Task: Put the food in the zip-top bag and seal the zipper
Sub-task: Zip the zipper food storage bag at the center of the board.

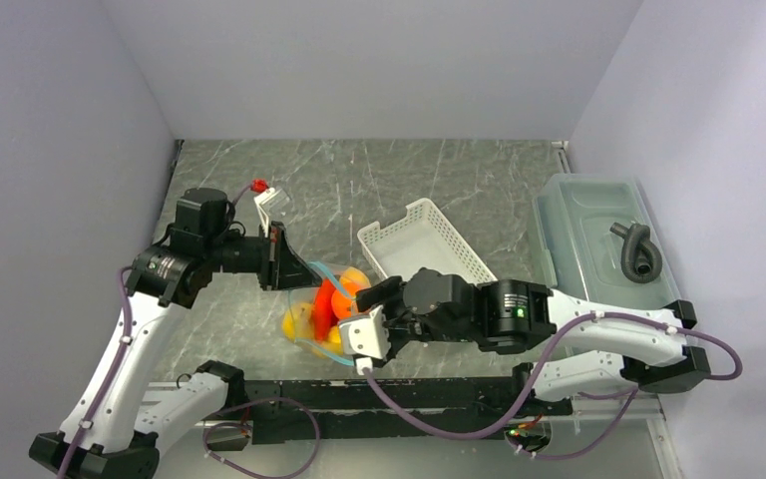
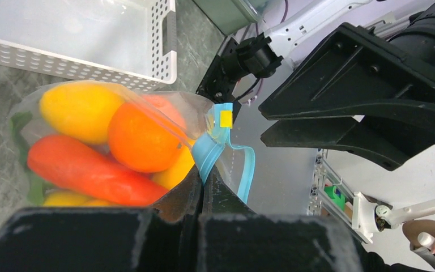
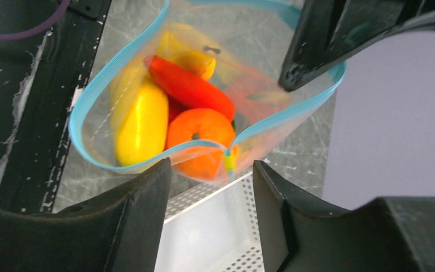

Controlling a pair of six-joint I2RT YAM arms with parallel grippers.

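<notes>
The zip-top bag (image 1: 304, 321) hangs just above the table at front centre, its mouth spread open. Inside is the food (image 1: 334, 299): an orange (image 2: 144, 136), a yellow lemon (image 2: 79, 110), a red-orange carrot (image 2: 85, 170) and other yellow pieces. My left gripper (image 1: 284, 261) is shut on the zipper (image 2: 248, 170), pinching the teal-blue strip near its yellow slider (image 2: 225, 118). My right gripper (image 1: 357, 311) is open beside the bag. In the right wrist view its fingers (image 3: 147, 198) flank the near mouth edge and slider (image 3: 228, 161) without touching them.
A white perforated basket (image 1: 424, 247) lies just behind the bag, tilted. A translucent lidded bin (image 1: 598, 235) with a grey hose piece (image 1: 638, 251) on it stands at the right. The small white and red object (image 1: 267, 195) back left is my left arm's wrist camera and its plug. Grey walls enclose the table.
</notes>
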